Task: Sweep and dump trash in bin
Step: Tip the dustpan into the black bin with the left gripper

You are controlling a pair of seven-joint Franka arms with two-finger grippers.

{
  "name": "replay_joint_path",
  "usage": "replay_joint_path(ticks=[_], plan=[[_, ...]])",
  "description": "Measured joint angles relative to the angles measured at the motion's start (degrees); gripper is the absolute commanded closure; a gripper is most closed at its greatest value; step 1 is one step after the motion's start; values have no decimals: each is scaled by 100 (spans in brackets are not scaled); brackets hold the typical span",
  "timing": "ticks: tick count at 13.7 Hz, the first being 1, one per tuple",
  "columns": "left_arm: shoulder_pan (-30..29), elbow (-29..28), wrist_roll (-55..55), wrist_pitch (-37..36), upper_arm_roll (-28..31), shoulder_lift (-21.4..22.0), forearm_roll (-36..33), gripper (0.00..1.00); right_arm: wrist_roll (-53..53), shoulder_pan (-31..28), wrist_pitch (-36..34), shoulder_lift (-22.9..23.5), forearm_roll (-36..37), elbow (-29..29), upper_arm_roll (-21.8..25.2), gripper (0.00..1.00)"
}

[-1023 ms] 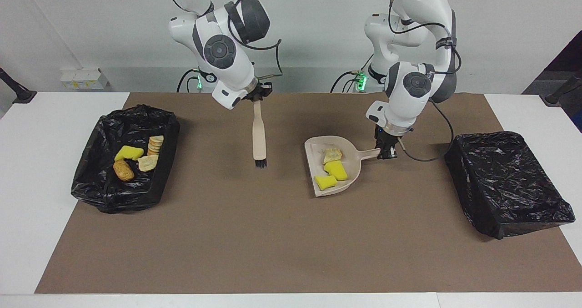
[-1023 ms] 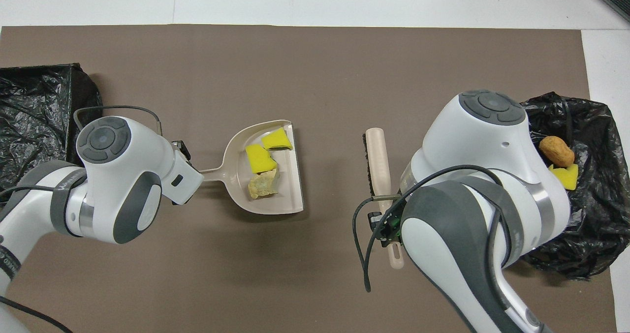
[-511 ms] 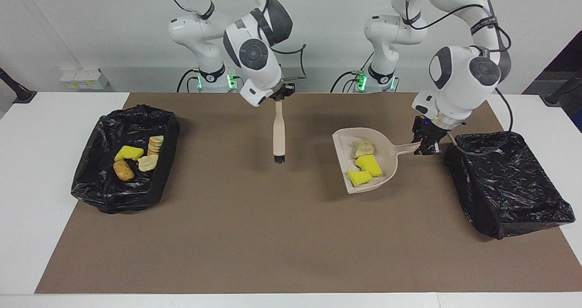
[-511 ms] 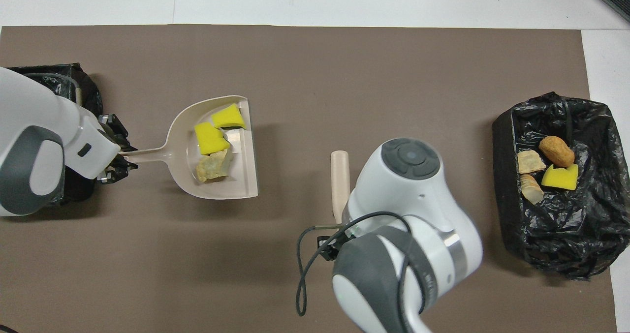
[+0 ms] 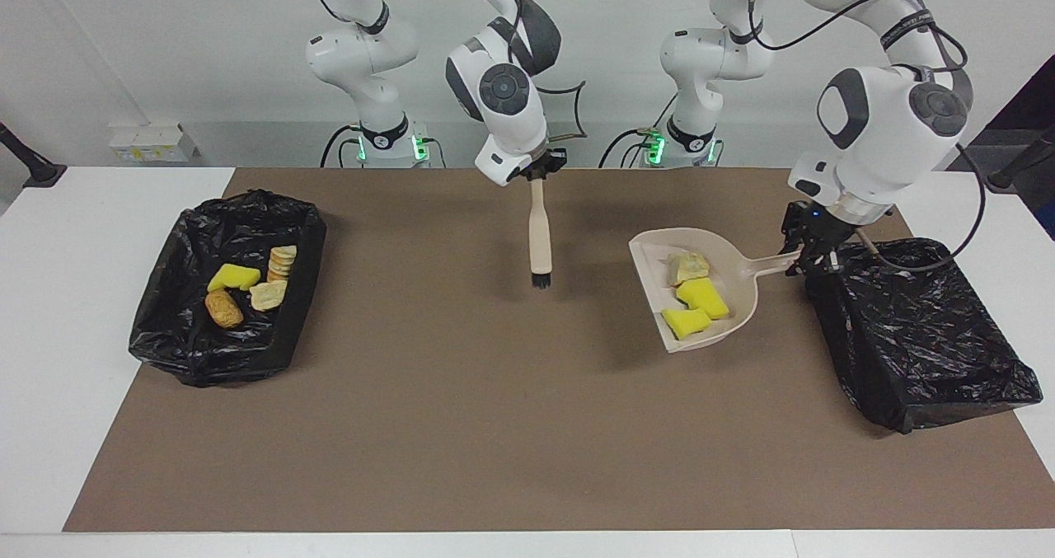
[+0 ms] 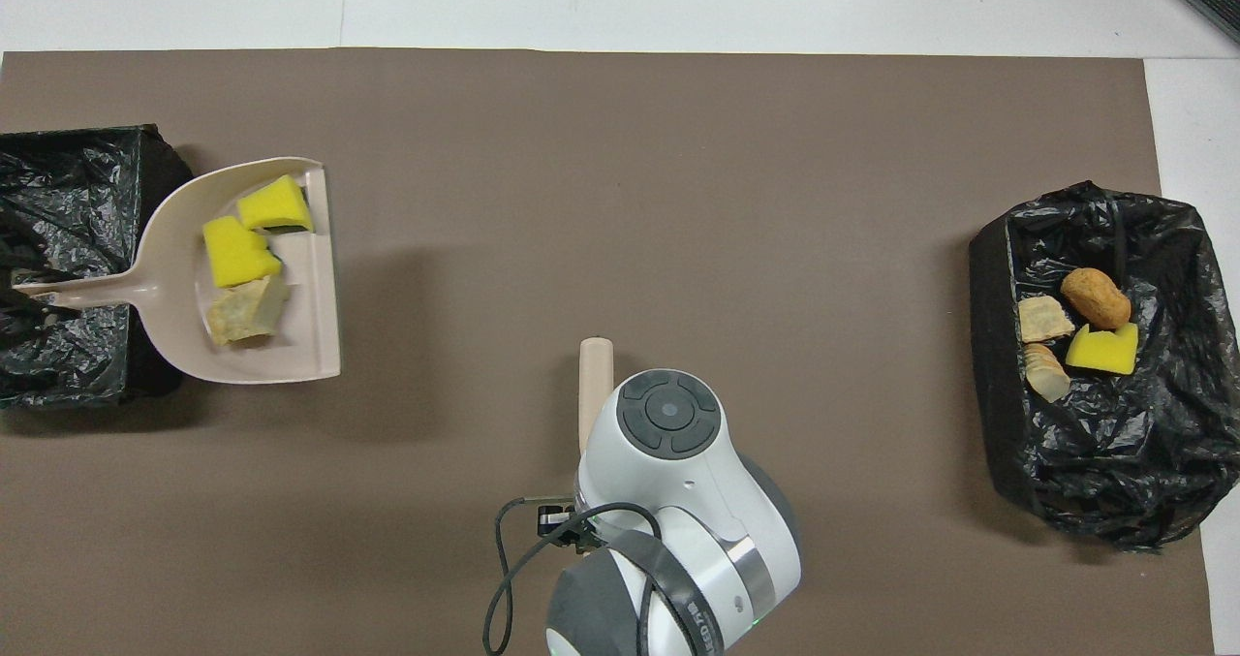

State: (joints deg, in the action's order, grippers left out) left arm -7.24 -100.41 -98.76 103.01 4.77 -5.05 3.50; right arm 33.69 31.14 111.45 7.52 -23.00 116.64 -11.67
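My left gripper [image 5: 810, 257] is shut on the handle of a beige dustpan [image 5: 733, 282] and holds it in the air, beside the empty black-lined bin [image 5: 915, 335] at the left arm's end. The gripper is over that bin's rim. In the pan lie two yellow wedges [image 5: 702, 294] and a beige crumbly piece [image 5: 688, 267]; they also show in the overhead view [image 6: 237, 254]. My right gripper [image 5: 537, 172] is shut on a beige brush [image 5: 540, 236], which hangs bristles down over the middle of the mat.
A second black-lined bin [image 5: 165, 327] at the right arm's end holds a yellow wedge [image 5: 233, 277], an orange-brown nugget [image 5: 223, 308] and beige cracker pieces [image 5: 280, 261]. A brown mat [image 5: 494, 426] covers the white table.
My left arm has lifted the loaded dustpan and carried it toward the bin at its end. My right arm has moved the brush along the same way, toward the mat's middle.
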Motion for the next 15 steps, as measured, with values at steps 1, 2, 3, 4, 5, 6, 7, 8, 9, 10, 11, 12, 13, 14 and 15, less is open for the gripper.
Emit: replay_joint_path(ticks=[1, 2, 3, 4, 5, 6, 7, 8, 9, 10, 11, 12, 13, 14, 15], plan=[[-272, 136, -226, -128, 1, -56, 1, 100, 0, 49, 151, 69, -2, 61, 0, 100], [-513, 310, -385, -284, 2, -134, 1, 100, 0, 89, 228, 120, -3, 100, -2, 100], [-708, 554, -524, -444, 3, -249, 0, 100, 0, 111, 244, 156, -5, 127, -2, 100], [-853, 826, -667, -591, 4, -378, -14, 100, 0, 135, 274, 183, -6, 153, 1, 100], [-969, 1083, -782, -709, 6, -509, -43, 100, 0, 174, 371, 205, -7, 194, 1, 100], [-1074, 1301, -829, -756, 6, -634, -92, 100, -10, 215, 435, 216, -7, 244, 0, 100], [-1173, 1499, -848, -773, 7, -758, -198, 100, -24, 246, 454, 217, -7, 292, -1, 100], [-1230, 1654, -861, -783, 8, -864, -363, 100, -39, 256, 454, 216, -7, 320, -2, 100], [-1258, 1787, -864, -786, 5, -967, -550, 100, -45, 256, 454, 215, -7, 333, -1, 100], [-1272, 1889, -864, -785, 7, -1054, -734, 100, -45, 256, 454, 212, -7, 334, 0, 100], [-1300, 1958, -864, -770, 9, -1123, -909, 100, -45, 256, 454, 209, -7, 338, 0, 100], [-1352, 2043, -943, -745, 9, -1203, -1080, 100, -46, 256, 454, 209, -7, 344, 0, 94], [-1422, 2158, -1207, -683, 9, -1307, -1222, 100, -46, 256, 454, 208, -7, 346, 0, 63], [-1478, 2267, -1478, -573, 9, -1414, -1347, 100, -46, 256, 454, 208, -7, 346, 0, 1], [-1498, 2354, -1653, -424, 9, -1508, -1525, 100, -51, 256, 454, 208, -4, 347, 1, 0]])
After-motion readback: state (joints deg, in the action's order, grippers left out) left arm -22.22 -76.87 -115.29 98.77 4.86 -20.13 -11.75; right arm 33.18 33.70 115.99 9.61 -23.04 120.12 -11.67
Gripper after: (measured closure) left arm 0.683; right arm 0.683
